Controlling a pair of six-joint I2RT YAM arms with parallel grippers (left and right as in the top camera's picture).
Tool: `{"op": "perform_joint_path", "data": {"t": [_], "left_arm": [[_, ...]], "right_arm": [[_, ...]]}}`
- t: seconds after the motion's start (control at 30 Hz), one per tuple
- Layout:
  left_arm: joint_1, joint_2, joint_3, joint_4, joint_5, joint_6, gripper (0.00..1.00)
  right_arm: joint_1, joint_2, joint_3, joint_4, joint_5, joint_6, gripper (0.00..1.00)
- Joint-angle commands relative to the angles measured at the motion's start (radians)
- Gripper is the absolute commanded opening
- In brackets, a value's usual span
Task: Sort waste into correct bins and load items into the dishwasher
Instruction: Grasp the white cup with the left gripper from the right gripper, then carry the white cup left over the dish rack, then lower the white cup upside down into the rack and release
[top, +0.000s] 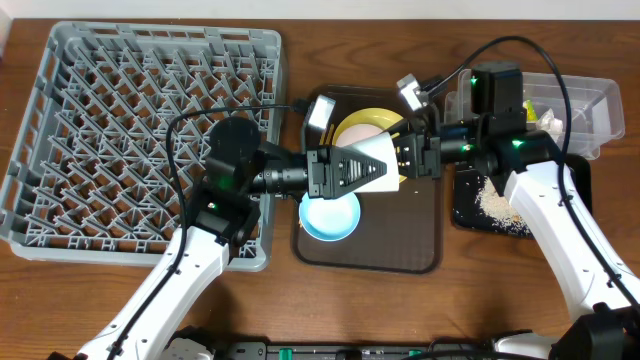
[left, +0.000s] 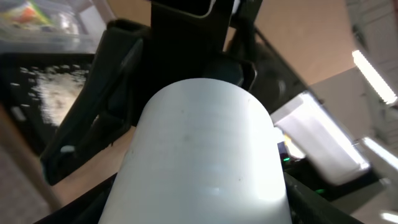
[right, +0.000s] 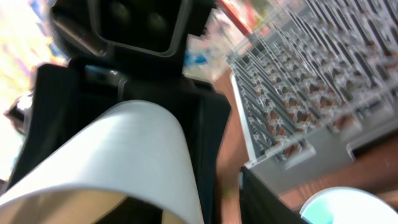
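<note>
Cup (top: 378, 170) hanging over serving tray (top: 400, 235)
Left gripper (top: 347, 172) is clasping it; right gripper's (top: 408, 158) hold cannot be told; dish rack (top: 130, 120) is sitting empty

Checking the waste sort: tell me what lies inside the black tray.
Pale rice-like crumbs lie scattered in the black tray. The right arm crosses over the rest of it, so anything beneath cannot be seen.

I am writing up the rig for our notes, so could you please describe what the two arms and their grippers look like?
The left arm and right arm have white links between black cylindrical joints, some showing small green lights. Black cables loop loosely off each. The left gripper and right gripper are black with angular frames.
</note>
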Motion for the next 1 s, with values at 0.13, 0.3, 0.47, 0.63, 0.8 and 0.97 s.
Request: {"op": "perform_joint_path", "data": {"t": [0.13, 0.3, 0.47, 0.63, 0.8, 0.97], "left_arm": [[0.082, 0.002, 0.013, -0.241, -0.110, 0.388, 0.25], [0.197, 0.000, 0.013, -0.362, -0.111, 0.504, 0.23], [0.303, -0.016, 0.014, -0.542, -0.236, 0.613, 0.20], [0.400, -0.048, 0.059, -0.820, -0.430, 0.698, 0.20], [0.467, -0.055, 0.198, -1.123, -0.714, 0.801, 0.14], [0.511, -0.055, 0.294, -1.229, -0.931, 0.810, 0.11]], "right_arm": [[-0.015, 0.002, 0.012, -0.220, 0.314, -0.068, 0.47], [-0.072, 0.002, 0.012, -0.335, 0.417, -0.130, 0.52], [-0.096, 0.002, 0.012, -0.376, 0.485, -0.130, 0.52], [-0.082, 0.002, 0.012, -0.408, 0.581, -0.131, 0.52], [-0.064, 0.002, 0.012, -0.446, 0.718, -0.131, 0.52], [-0.042, 0.002, 0.012, -0.470, 0.798, -0.140, 0.51]]}}
